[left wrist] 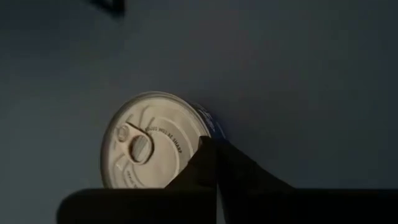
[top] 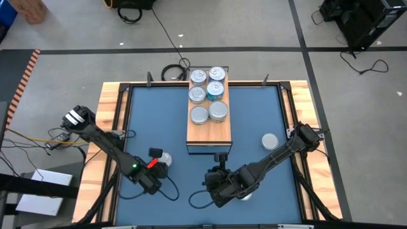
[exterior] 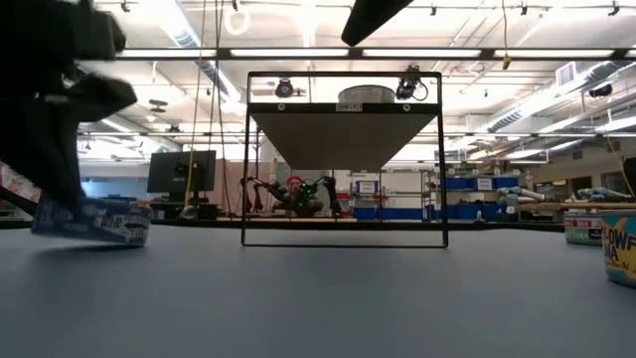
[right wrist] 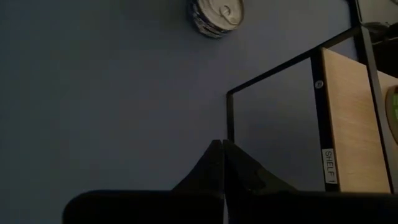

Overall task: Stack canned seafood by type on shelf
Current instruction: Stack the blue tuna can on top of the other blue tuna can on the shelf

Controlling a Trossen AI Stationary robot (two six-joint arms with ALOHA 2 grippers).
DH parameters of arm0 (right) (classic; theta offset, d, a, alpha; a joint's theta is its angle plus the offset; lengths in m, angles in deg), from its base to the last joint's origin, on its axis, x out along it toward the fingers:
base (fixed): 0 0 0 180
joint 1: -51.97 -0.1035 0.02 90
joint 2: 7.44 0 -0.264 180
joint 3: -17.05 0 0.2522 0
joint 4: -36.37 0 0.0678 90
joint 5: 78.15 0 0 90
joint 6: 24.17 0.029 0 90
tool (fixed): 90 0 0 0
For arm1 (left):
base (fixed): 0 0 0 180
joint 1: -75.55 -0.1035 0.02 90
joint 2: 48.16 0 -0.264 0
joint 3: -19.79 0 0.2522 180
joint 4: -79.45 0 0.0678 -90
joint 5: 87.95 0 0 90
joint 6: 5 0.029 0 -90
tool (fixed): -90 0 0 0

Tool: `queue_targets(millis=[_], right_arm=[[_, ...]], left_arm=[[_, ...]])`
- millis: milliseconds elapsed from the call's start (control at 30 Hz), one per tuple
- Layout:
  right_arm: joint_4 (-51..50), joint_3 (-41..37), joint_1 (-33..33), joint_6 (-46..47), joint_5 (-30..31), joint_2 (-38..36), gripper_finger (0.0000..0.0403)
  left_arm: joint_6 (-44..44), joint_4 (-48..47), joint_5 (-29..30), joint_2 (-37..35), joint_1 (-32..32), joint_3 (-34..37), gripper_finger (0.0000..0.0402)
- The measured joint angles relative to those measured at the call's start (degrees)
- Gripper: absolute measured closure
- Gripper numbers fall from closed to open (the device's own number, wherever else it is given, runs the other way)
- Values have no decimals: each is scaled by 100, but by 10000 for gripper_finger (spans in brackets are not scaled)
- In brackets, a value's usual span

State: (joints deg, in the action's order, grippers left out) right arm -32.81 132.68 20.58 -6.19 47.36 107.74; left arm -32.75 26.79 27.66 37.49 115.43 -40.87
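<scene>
Six round silver-lidded cans (top: 208, 94) stand on the wood-topped shelf (top: 208, 130) at the table's far middle. One more can (left wrist: 155, 140) sits on the blue mat left of the shelf's near end, and my left gripper (top: 159, 161) is shut right beside it; in the low view this can (exterior: 94, 221) shows under the dark arm. My right gripper (right wrist: 222, 144) is shut and holds nothing, hovering over the mat by the shelf's near end (right wrist: 348, 118). Another can (top: 269, 141) lies on the mat to the shelf's right. My left gripper meets the can at the rim of its lid (left wrist: 198, 134) with its shut fingertips (left wrist: 211, 152), slanting down from above. The can is beside the fingers, not between them. It sits on the mat; the fingers hide the exact spot of touch.
A further can (top: 245, 196) shows on the mat under my right arm, near the front edge. The low view shows two cans (exterior: 621, 249) at the right. The shelf stands on a thin black frame (exterior: 343, 159). Wooden rails (top: 108, 114) border the mat.
</scene>
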Motion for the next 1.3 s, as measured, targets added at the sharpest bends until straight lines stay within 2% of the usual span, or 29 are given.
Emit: queue_targets(millis=[333, 767, 933, 1300], right_arm=[[2, 0, -127, -1, -16, 0, 399], [4, 0, -251, 48, -17, 0, 399], [2, 0, -259, 50, -17, -1, 399], [-20, -2, -272, 2, -17, 0, 399]], left_arm=[[376, -805, 110, -4, 0, -1140, 400], [486, -2588, 988, -11, -91, -2508, 401], [638, -3121, 1348, -98, -403, -2778, 401], [1684, -3024, 1664, -591, -1583, -2799, 401]])
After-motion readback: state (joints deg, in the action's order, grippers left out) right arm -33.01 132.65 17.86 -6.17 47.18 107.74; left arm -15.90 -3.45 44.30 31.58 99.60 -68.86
